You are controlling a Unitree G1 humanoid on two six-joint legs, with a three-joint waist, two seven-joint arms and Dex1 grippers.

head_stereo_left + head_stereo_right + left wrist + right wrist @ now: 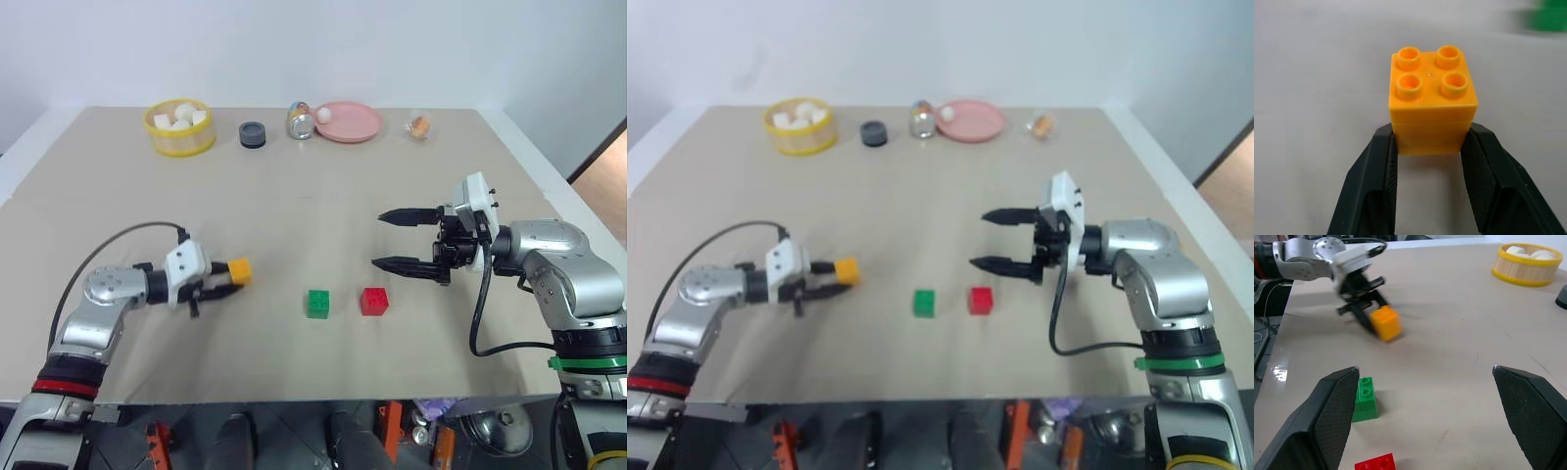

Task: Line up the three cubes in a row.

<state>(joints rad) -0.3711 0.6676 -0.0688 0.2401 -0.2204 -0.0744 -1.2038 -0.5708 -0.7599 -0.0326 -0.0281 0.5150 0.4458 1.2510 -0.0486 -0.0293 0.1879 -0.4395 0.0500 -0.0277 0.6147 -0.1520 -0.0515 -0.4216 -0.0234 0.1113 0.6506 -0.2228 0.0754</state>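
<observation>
Left gripper (223,281): both black fingers (1376,181) pinched on the lower sides of the yellow-orange cube (239,271), studs up in the left wrist view, over the desk's (294,225) left half, nearer the front edge than the back; whether the cube rests on the surface cannot be told.

Right gripper (392,240): fingers spread wide, nothing between them, pointing across the desk toward its left side, over the right half, apart from every cube.

Green cube (317,303): on the desk, near the middle of the front edge, studs up.

Red cube (373,301): just beside the green cube on its right, a small gap between, level with it along the front edge.

Back edge, left to right:
- yellow basket (180,128) holding white lumps
- dark round puck (253,134)
- small can (299,121)
- pink plate (351,123) with a pale ball on its left rim
- small clear wrapped item (419,125)
</observation>
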